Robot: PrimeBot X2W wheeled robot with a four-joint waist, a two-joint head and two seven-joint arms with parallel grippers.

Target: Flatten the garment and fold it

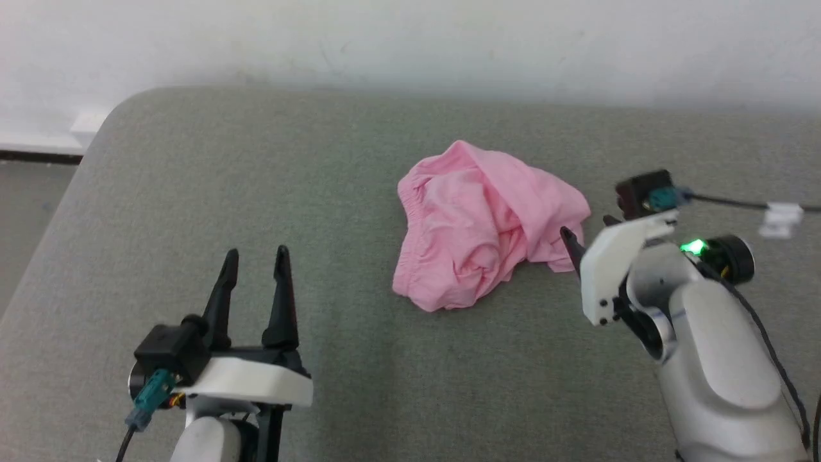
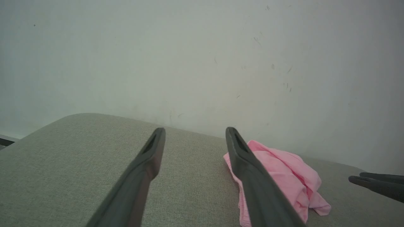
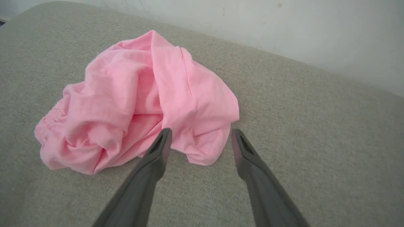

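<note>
The crumpled garment (image 1: 487, 224) lay just ahead of the right gripper (image 3: 200, 135), the nearer one; the left gripper (image 1: 256, 256) stood well apart; both gaped wide, empty.

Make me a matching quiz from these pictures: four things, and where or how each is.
1 crumpled light pink cloth garment
2 left end effector, two dark fingers
3 right end effector
4 grey woven fabric surface

A open, at the cloth's edge
B bunched in a heap
C open, apart from the cloth
D beneath the cloth

Pairs: 1-B, 2-C, 3-A, 4-D
</note>
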